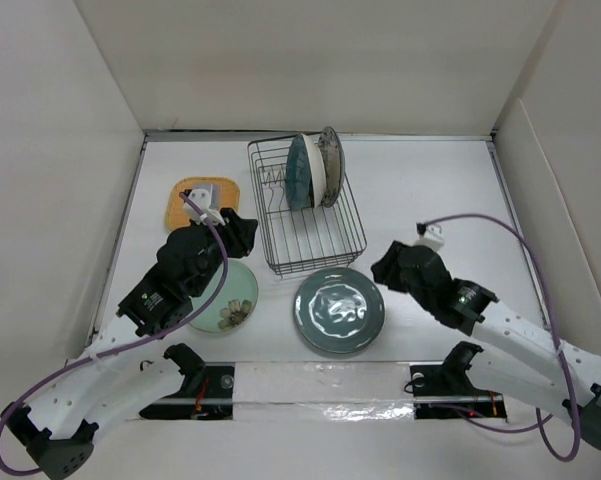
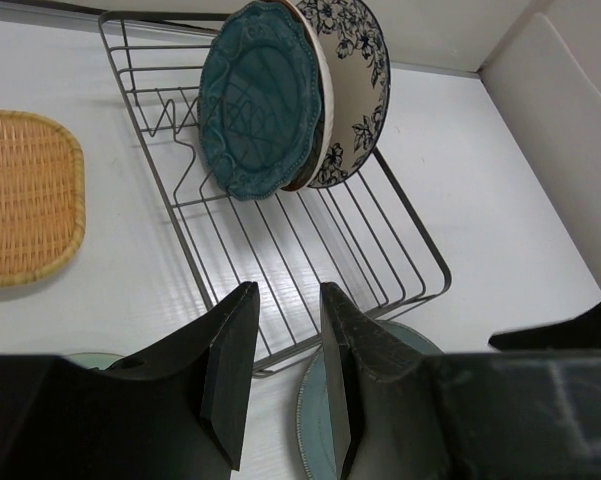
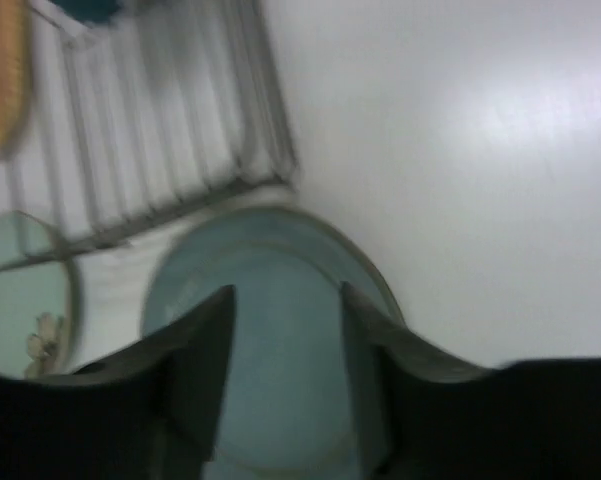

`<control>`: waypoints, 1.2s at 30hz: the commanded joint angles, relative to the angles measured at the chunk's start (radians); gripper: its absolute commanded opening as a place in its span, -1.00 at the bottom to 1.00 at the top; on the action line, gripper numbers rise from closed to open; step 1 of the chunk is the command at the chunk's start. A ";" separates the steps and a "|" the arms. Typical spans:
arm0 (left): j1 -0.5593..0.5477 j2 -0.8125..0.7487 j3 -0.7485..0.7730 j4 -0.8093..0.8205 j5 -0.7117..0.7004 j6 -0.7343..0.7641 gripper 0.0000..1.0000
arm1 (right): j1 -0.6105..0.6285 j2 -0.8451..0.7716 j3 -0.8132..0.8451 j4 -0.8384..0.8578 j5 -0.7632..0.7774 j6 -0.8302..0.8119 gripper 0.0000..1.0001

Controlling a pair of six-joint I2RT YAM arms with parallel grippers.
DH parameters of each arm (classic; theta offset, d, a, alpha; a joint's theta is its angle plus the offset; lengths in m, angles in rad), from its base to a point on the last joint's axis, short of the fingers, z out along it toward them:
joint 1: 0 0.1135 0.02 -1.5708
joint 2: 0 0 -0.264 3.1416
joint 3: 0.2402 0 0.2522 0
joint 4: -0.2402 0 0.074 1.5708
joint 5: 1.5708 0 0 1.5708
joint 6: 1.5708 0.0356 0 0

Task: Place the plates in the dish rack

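Upright plates (image 1: 310,170) at rack (image 1: 315,235) far end; flat plate (image 1: 338,310) just before rack.

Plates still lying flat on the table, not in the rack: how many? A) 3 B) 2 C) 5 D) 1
B: the pale mint plate and the large grey-green plate lie flat on the table; the others stand upright in the dish rack.

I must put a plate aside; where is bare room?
Free: the white table right of the black wire dish rack, and the rack's near half. Crowded: rack's left and front, with woven wicker tray, pale mint plate, large grey-green plate.
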 commanded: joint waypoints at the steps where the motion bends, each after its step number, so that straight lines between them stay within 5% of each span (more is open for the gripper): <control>1: 0.002 0.000 0.004 0.042 0.026 -0.005 -0.44 | 0.009 -0.133 -0.113 -0.230 -0.055 0.323 0.24; 2: 0.002 -0.001 0.004 0.042 0.026 -0.005 -0.44 | 0.009 -0.163 -0.144 -0.229 -0.076 0.350 0.42; 5: 0.002 -0.006 0.002 0.040 0.015 -0.004 -0.44 | -0.063 -0.203 -0.242 -0.194 -0.199 0.365 0.54; 11: 0.002 -0.004 0.001 0.042 0.027 -0.004 -0.44 | -0.117 -0.134 -0.420 0.057 -0.501 0.347 0.53; 19: 0.002 -0.005 0.004 0.042 0.019 -0.004 -0.43 | -0.126 -0.017 -0.475 0.176 -0.590 0.347 0.45; 25: 0.002 -0.003 0.007 0.045 0.023 -0.005 -0.42 | -0.116 0.047 -0.570 0.279 -0.623 0.416 0.13; 28: 0.002 -0.001 0.007 0.045 0.019 -0.005 -0.41 | -0.091 0.037 -0.569 0.267 -0.588 0.436 -0.20; 29: 0.002 -0.001 0.005 0.046 0.019 -0.005 -0.41 | -0.091 0.029 -0.566 0.256 -0.575 0.443 -0.53; 32: 0.002 0.002 0.007 0.046 0.018 -0.004 -0.41 | -0.070 -0.028 -0.546 0.193 -0.528 0.447 -0.92; 36: 0.002 0.006 0.007 0.045 0.013 -0.004 -0.41 | -0.059 -0.126 -0.537 0.150 -0.498 0.427 -1.00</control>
